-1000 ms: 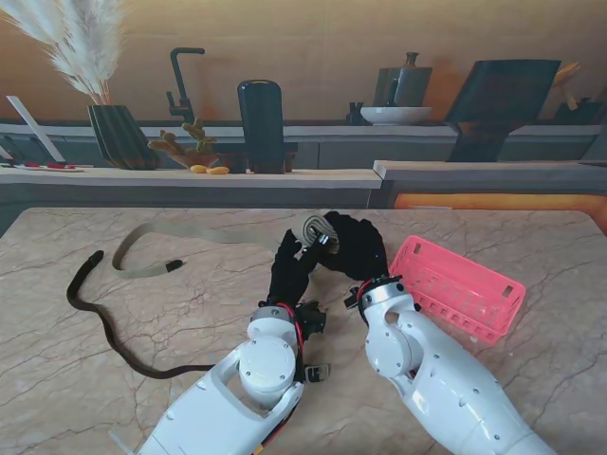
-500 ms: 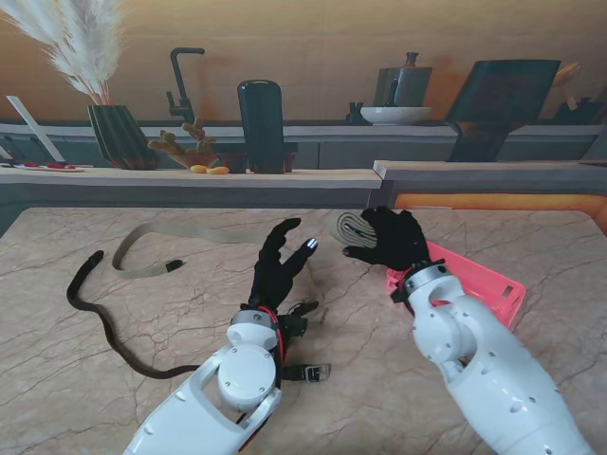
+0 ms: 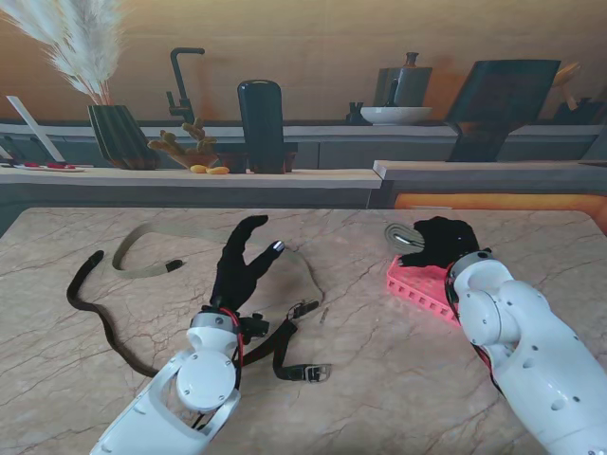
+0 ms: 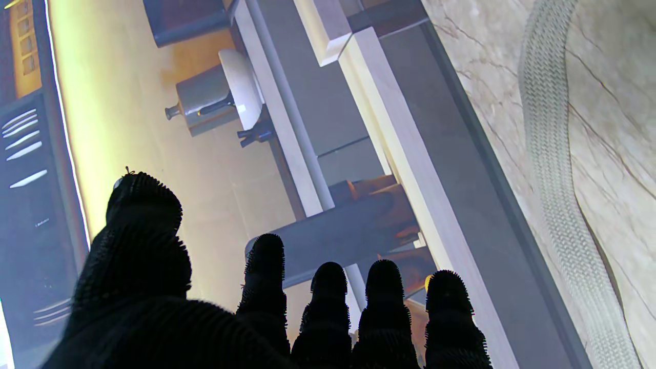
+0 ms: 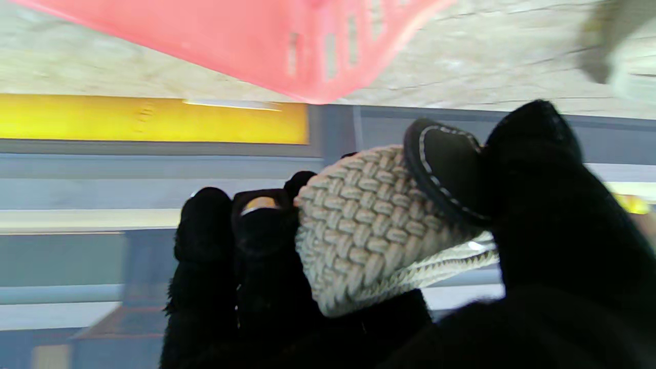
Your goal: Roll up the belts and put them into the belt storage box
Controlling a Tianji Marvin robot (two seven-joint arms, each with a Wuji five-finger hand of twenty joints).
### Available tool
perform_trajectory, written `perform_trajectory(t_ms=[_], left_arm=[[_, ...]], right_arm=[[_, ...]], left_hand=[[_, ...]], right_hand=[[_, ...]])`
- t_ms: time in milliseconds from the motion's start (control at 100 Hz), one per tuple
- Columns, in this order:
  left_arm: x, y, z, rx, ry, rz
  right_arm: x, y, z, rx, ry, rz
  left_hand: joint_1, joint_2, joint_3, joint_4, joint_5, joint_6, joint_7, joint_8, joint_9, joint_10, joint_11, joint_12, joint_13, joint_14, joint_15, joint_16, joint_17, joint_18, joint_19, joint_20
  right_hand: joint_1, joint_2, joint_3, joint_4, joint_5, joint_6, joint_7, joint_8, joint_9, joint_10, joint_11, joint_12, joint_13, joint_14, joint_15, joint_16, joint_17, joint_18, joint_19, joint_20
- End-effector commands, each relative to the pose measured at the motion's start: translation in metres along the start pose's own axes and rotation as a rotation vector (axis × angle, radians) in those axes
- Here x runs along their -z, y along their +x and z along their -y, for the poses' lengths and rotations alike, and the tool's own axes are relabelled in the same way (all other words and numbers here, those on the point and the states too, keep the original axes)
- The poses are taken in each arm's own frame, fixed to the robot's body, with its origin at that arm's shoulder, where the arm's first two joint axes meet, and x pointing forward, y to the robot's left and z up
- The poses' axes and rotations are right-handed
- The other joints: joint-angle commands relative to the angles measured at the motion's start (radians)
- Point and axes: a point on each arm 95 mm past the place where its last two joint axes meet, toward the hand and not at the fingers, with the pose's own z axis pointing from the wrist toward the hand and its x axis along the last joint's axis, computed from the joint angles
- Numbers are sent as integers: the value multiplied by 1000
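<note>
Rolled belt [image 5: 369, 230] clasped in right robot hand [image 3: 441, 242] over pink box's [image 3: 417, 284] edge; left robot hand [image 3: 242, 265] splayed, empty.

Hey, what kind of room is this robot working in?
Likely a kitchen, or a mock-up: a marble-look table, a black faucet on the counter behind, and a white bowl beside a pot.

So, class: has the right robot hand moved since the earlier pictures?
Yes. The right robot hand, shut on the rolled belt, moved rightward over the pink basket.
</note>
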Motion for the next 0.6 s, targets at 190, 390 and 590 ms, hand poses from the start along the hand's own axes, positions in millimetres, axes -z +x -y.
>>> perform_trajectory(t_ms=[190,390,590], left_arm=[[7,-10,8,-20,15,25],[7,-10,9,-23,13,29],[7,-10,7,-20,11,34]], right_arm=[[-17,-11,28,26,71,139],[-23,-16,46,17,107,218],[-24,-17,59,9,135,257]], left_hand=[[-26,17,8,29,35,-2,-38,6,-6,0,11,14,-2,-4,13,3,6,-5,64,-7],[-23,21,6,29,46,0,-38,12,-4,0,18,14,3,-2,16,3,8,-2,104,-7],[-22,21,4,29,52,1,-37,16,-3,1,24,15,6,-1,18,4,6,1,131,-12]], right_hand=[[148,154,287,7,175,-135,128,15,53,92,78,24,74,-52,107,23,34,-21,146,43],[154,156,282,13,173,-129,126,27,66,108,89,17,97,-45,127,14,56,-15,185,42],[158,154,282,14,173,-124,123,27,63,111,87,12,91,-36,124,7,48,-11,187,35]])
